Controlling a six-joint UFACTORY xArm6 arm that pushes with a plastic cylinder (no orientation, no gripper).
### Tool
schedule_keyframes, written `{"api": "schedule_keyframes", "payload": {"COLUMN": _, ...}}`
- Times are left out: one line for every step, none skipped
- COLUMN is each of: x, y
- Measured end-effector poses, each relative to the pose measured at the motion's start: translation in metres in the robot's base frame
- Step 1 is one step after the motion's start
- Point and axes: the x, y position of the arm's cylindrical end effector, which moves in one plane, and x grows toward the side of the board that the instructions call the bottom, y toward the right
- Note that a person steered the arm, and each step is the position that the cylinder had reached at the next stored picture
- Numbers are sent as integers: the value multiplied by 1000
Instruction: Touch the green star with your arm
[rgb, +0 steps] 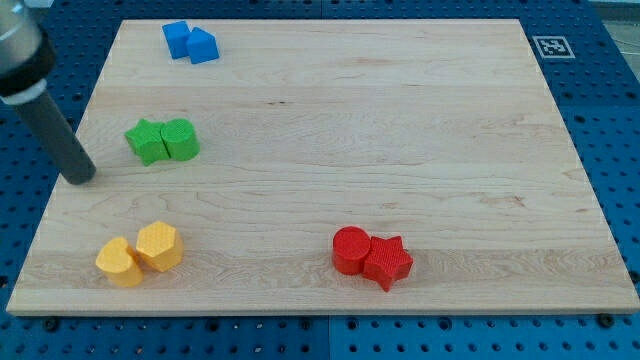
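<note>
Rod tool (80, 176) stands on the bench (330, 110) just left of the green star (146, 141), apart. It is a plain tip holding nothing, placed for a short push rightward.

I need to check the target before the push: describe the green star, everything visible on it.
The green star is a small, matte green block with blunt points and a faintly ribbed top, lying flat on the wooden board toward the view's left. Its right side touches the rounder green block. My tip rests to its left and slightly lower, apart from it, not touching.
</note>
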Motion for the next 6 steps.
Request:
{"api": "schedule_keyframes", "payload": {"x": -28, "y": -9}}
{"api": "schedule_keyframes", "payload": {"x": -31, "y": -7}}
{"api": "schedule_keyframes", "payload": {"x": -31, "y": 22}}
{"api": "schedule_keyframes", "payload": {"x": -30, "y": 35}}
{"api": "schedule_keyframes", "payload": {"x": -30, "y": 37}}
{"api": "schedule_keyframes", "payload": {"x": -30, "y": 39}}
